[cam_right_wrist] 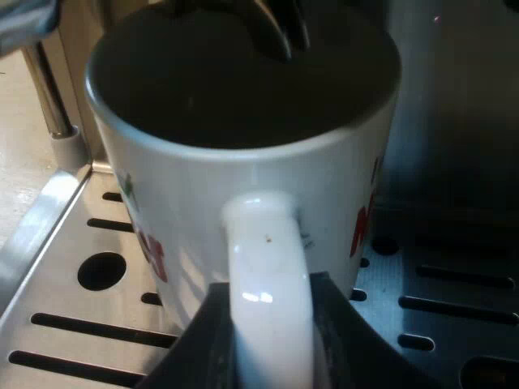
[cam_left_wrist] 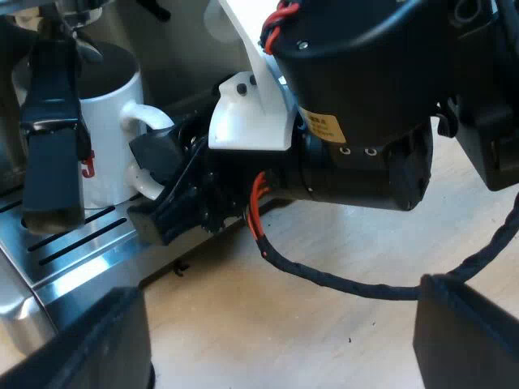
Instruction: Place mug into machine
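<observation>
**Mug (cam_right_wrist: 243, 186) on drip tray (cam_right_wrist: 73, 324), right gripper (cam_right_wrist: 268, 328) clamped on its handle**

White ceramic with a dark inside, the mug stands at the espresso machine's (cam_right_wrist: 454, 121) front. Its base meets the slotted steel tray. Take the rim as a dial with the mug handle (cam_right_wrist: 263, 275) at six o'clock. A dark spout (cam_right_wrist: 276, 28) hangs over the mouth toward twelve, and a thin metal rod (cam_right_wrist: 49, 97) stands beside the tray at about ten. The right gripper sits at six o'clock, and its two black fingers (cam_right_wrist: 190, 356) press against either side of the handle loop, closed tight on it. Red lettering marks the mug's wall at about four and eight o'clock. Only fragments show, one like an M, and no word can be read.

In the left wrist view the mug is on the tray with the right gripper at its handle. The holder's dark handle (cam_left_wrist: 50, 138) juts out from the machine above the tray and crosses in front of the mug. A red mark like a J shows on the mug's wall just beside that handle. A yellow label (cam_left_wrist: 324, 126) on the right arm carries print too small to read. The left gripper (cam_left_wrist: 280, 344) hangs over the wooden table (cam_left_wrist: 324, 316) near the machine's base. Its fingers are spread wide with nothing between them, well apart from the mug.
</observation>
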### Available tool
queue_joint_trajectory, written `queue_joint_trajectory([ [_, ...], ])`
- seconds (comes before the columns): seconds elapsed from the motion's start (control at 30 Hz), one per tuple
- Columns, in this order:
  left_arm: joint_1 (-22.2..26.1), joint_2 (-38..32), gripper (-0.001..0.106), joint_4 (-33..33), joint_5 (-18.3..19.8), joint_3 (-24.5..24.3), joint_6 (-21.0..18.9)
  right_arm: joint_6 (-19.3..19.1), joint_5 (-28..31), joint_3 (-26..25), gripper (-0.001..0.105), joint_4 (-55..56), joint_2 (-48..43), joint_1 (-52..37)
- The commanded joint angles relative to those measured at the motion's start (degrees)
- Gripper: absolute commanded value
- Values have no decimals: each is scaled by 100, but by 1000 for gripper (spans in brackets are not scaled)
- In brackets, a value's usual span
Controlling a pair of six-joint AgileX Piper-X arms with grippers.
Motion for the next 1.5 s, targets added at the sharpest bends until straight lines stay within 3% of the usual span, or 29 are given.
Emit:
queue_joint_trajectory([
  [0.03, -15, -34, 68, -12, 60, -18, 21, 5, 63, -85, 0, -120, -67, -30],
  [0.3, -15, -34, 68, -12, 60, -18, 21, 5, -159, -85, 1, -120, -67, -30],
  [0.37, -15, -34, 68, -12, 60, -18, 21, 5, -176, -85, 9, -120, -67, -30],
  [0.43, -15, -34, 68, -12, 60, -18, 21, 5, -228, -85, 27, -120, -67, -30],
  [0.53, -15, -34, 68, -12, 60, -18, 21, 5, -232, -85, 43, -120, -67, -30],
  [0.6, -15, -34, 68, -12, 60, -18, 21, 5, -232, -85, 47, -120, -67, -30],
  [0.9, -15, -34, 68, -12, 60, -18, 21, 23, 33, -41, 47, -89, -388, 174],
  [1.13, -15, -34, 68, -12, 60, -18, 21, 781, 337, -34, 47, 1322, -850, 248],
  [1.5, -15, -34, 68, 16, 60, -341, 21, 784, 337, 391, 47, 1851, -1843, 334],
])
